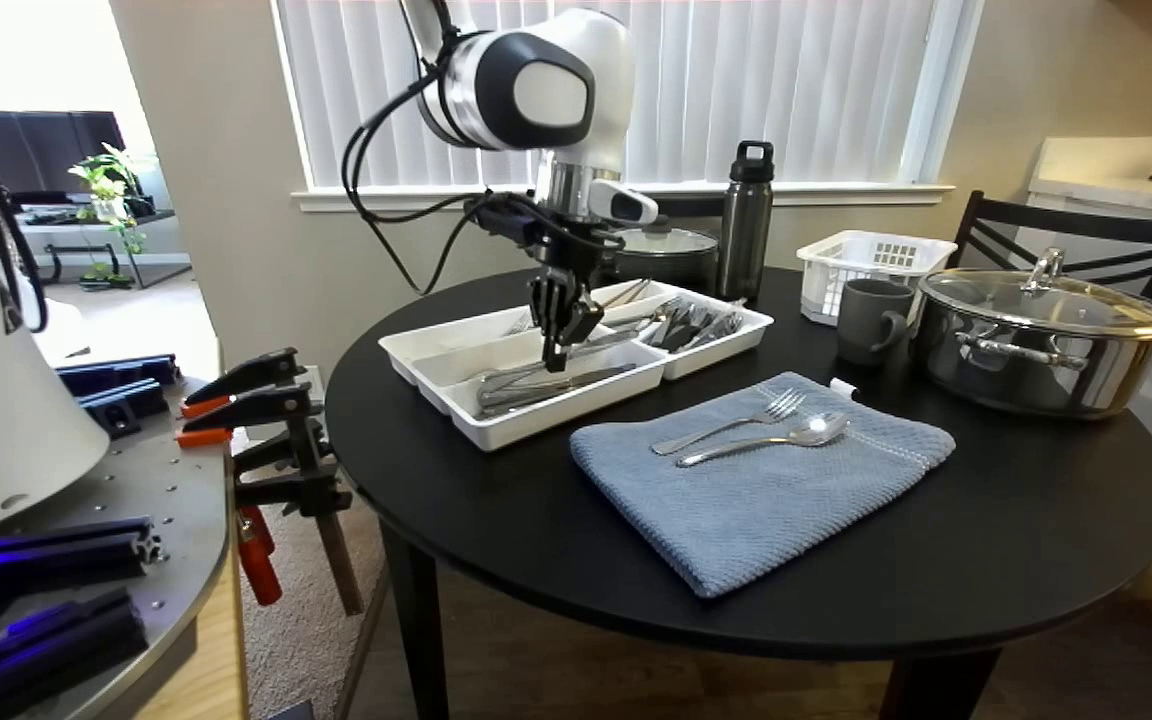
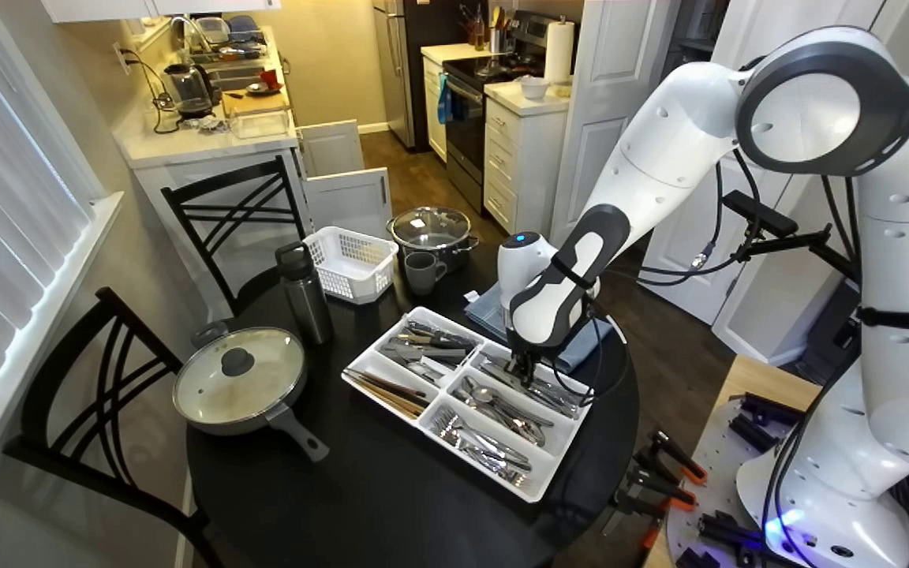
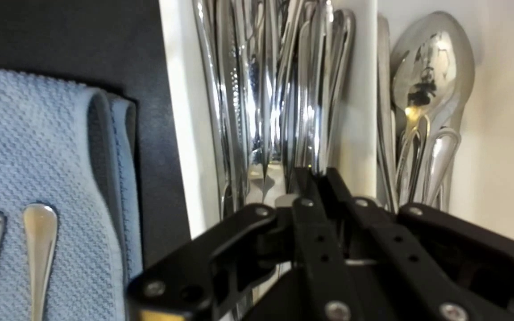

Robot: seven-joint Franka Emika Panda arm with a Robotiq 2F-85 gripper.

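jaws: clenched on knife (image 3: 325, 89) | look: slim, straight, polished silver, glinting

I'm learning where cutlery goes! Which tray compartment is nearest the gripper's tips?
The knife compartment, between the spoons and the blue towel. The gripper has its tips at this one; the others are farther off.

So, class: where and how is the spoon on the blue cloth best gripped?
The spoon is probably best gripped mid-handle, from above, closing across the narrow width: it lies flat on the blue cloth, its handle long and slim, the fork close alongside.
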